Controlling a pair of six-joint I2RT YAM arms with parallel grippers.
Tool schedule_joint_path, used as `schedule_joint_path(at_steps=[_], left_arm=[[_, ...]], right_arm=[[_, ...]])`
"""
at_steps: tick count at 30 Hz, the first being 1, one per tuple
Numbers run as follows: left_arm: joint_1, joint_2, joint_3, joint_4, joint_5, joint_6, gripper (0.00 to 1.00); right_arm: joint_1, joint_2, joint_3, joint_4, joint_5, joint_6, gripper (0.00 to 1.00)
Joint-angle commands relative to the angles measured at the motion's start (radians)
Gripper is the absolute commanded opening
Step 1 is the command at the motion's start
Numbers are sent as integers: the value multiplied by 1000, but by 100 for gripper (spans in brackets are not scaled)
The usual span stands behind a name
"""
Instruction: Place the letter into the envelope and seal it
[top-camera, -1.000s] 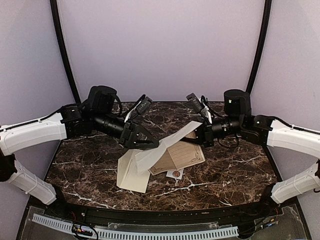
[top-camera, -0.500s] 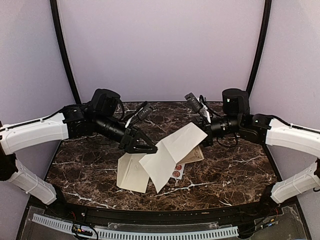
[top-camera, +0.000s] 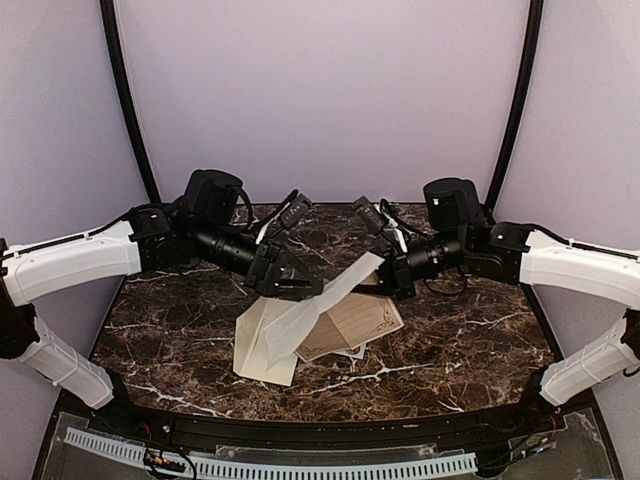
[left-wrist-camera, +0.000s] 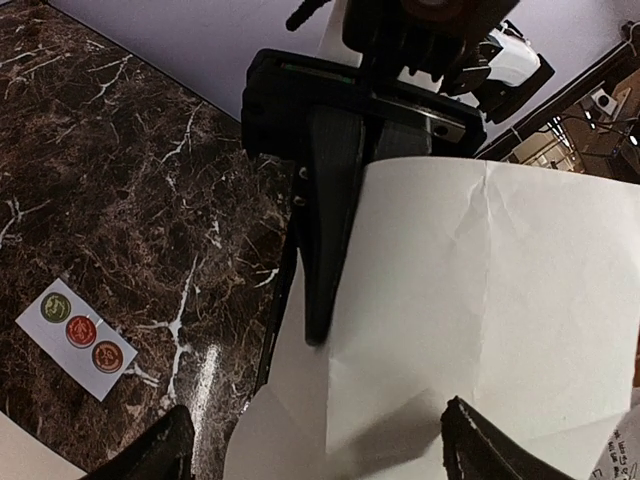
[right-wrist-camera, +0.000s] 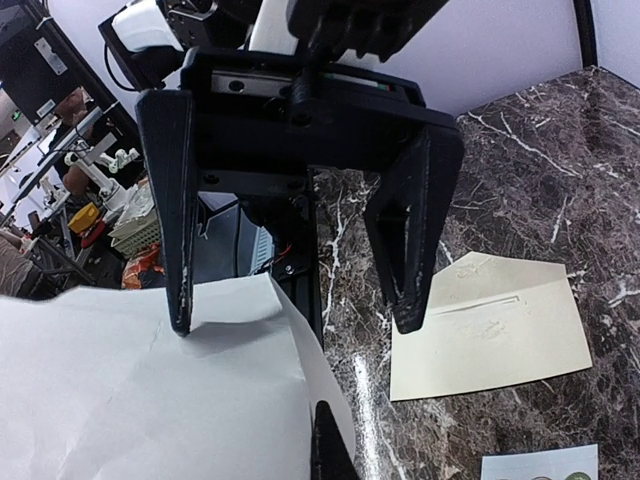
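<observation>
above mid-desk: white sheet pinched at one end, envelope lying below

at centre frame in the top view, the white sheet (top-camera: 318, 305) slopes from upper right down to lower left over the dark marble desk (top-camera: 470, 340).

right pincer (top-camera: 384, 272): clamped on the sheet's upper end. in the left wrist view its fingers (left-wrist-camera: 325, 230) show as one dark wedge, closed along the sheet's left edge.

left pincer (top-camera: 303, 291): wide open, just left of centre, gripping nothing. seen from the right wrist, its fingers (right-wrist-camera: 415, 240) hang well apart, one on each side of the sheet's top corner. the finger at left of that frame has its tip at the paper's edge. the finger at right hangs off the paper, over the desk. whether the left tip touches the sheet cannot be told.

sheet: white on one face, a printed border on the other, one crease running down it in the left wrist view.

envelope (top-camera: 258, 350): flat on the desk, lower left of centre in the top view. cream, no print, held by neither pincer. from above, the sheet's low end overlaps its right part; contact or gap cannot be told. the right wrist view has it at the right of frame, with a fold line across it.

tan bordered part (top-camera: 362, 318): the held sheet's printed face, up off the desk, partly hidden by its white face.

sticker strip (left-wrist-camera: 77, 331): lower left of the left wrist frame, flat on the desk, three round dots, apart from the white sheet.
</observation>
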Motion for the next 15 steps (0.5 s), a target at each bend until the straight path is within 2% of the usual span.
schedule_joint_path(at_steps=[1, 10, 15], left_arm=[[-5, 38, 19, 81, 48, -79, 85], [-6, 58, -11, 74, 107, -79, 84], [-14, 63, -18, 6, 112, -28, 83]], right_arm=[[21, 9, 45, -49, 2, -49, 0], [22, 13, 37, -45, 22, -56, 0], [22, 33, 51, -47, 19, -57, 0]])
